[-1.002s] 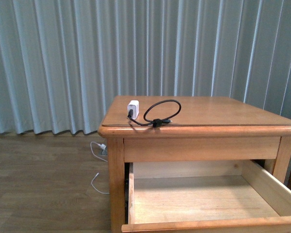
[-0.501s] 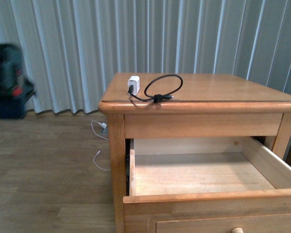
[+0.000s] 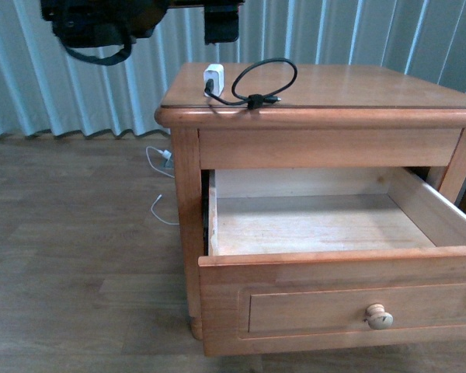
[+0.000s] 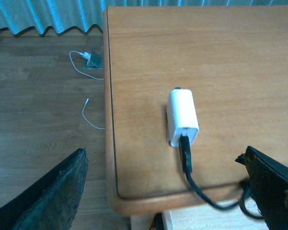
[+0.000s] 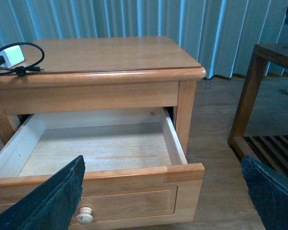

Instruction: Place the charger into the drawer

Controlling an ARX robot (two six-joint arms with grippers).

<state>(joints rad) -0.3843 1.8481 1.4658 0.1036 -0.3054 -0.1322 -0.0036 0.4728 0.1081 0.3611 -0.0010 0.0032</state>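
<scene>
Curtained backdrop, wood floor. Left jaws spread wide, empty, poised over charger (image 4: 182, 117); right jaws likewise wide, empty, facing the open drawer (image 5: 101, 148). Charger lies near bench (image 3: 357, 85) front-left corner, long axis front-to-back, cable end toward robot, loop to its right. Risk: gripping cube alone, dangling loop may snag drawer front.

Home room, likely a bedroom: pleated grey-blue curtains (image 3: 23, 85) hang full-length to a wood-plank floor (image 3: 70, 256), with a honey-wood bedside cabinet (image 3: 334, 89) and its knobbed drawer (image 3: 311, 307), a darker slatted side table (image 5: 273, 52) nearby, and a white cable (image 3: 159, 214) loose on the floor.
</scene>
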